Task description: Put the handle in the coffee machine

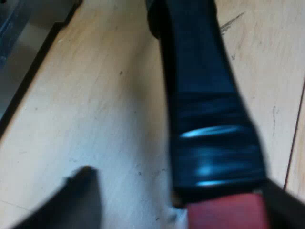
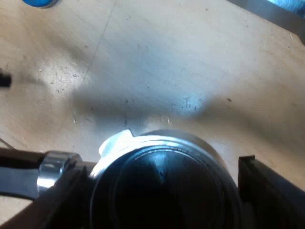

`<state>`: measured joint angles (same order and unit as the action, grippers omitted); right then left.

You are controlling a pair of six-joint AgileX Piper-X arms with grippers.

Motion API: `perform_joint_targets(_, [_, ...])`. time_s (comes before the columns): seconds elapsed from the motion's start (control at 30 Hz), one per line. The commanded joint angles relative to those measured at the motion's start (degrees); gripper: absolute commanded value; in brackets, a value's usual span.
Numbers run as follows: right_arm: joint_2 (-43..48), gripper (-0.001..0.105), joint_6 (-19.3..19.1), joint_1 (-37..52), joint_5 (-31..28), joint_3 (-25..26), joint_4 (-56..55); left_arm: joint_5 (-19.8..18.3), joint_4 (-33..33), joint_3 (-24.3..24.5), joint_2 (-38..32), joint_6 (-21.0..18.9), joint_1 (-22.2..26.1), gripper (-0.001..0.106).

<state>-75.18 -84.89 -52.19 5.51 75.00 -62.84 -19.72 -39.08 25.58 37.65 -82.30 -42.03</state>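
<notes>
Right pincer grips the holder, table spreading wide beyond its rim.

Pale wooden tabletop, scuffed and finely scratched, a blue round thing lying on it

The pale wooden desk has a smooth, matt face with fine grain lines, small dark scratches and specks. The long black handle is glossy like polished plastic, with bright streaks of light across it; its red end looks duller. The round silver metal holder has a polished, shining rim around a dark, matt inside, and a bright chromed collar at its neck. The right pincer has black fingers that look matt, like hard plastic.
</notes>
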Motion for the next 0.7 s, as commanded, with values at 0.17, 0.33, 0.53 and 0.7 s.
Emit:
perform_joint_targets(0.17, [0.81, 0.0, 0.39, -0.03, 0.73, 0.79, 0.85, -0.24, -0.2, 0.49, -0.24, -0.14, -0.29, 0.007])
perform_joint_targets(0.33, [0.81, 0.0, 0.78, -0.03, 0.73, 0.79, 0.85, -0.24, -0.2, 0.49, -0.24, -0.14, -0.29, 0.0])
perform_joint_targets(0.53, [0.81, 0.0, 1.59, -0.03, 0.73, 0.79, 0.85, -0.24, -0.2, 0.49, -0.24, -0.14, -0.29, 0.0])
perform_joint_targets(0.7, [0.81, 0.0, 2.04, -0.03, 0.73, 0.79, 0.85, -0.24, -1.01, 0.49, -0.24, -1.08, -0.29, 0.0])
